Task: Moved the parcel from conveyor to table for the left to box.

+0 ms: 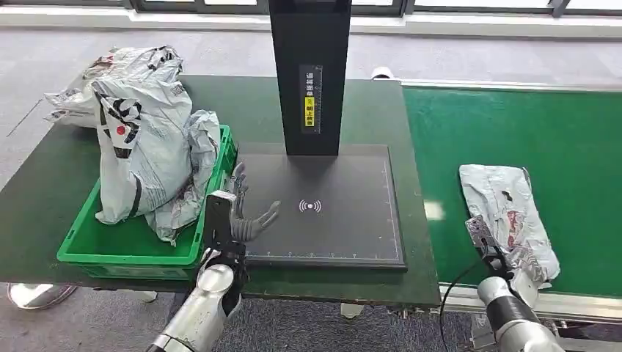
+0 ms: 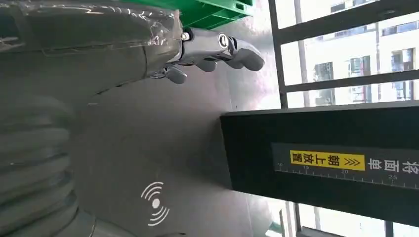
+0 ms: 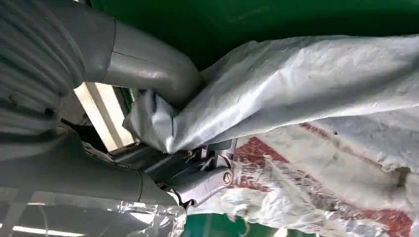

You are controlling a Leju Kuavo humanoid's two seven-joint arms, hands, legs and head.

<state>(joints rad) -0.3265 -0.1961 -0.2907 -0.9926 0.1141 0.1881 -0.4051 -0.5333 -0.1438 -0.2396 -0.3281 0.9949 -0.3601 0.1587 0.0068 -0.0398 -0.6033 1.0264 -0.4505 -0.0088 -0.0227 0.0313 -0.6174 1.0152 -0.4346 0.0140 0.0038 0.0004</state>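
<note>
While the parcel (image 1: pixel 508 213) lies on the green conveyor (image 1: pixel 572 139), the right hand (image 1: pixel 490 246) grips its near edge, thumb (image 3: pixel 148 69) and fingers (image 3: pixel 207 180) pinching the plastic. The left hand (image 1: pixel 246 213) hovers with fingers spread over the black scanner pad (image 1: pixel 345 220), beside the green bin (image 1: pixel 132 253) of bags (image 1: pixel 143 139) on the table (image 1: pixel 242 103).

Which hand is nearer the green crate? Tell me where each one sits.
Left. The left hand hovers over the black pad beside the green crate; the right hand grips the parcel on the conveyor, far across.
</note>
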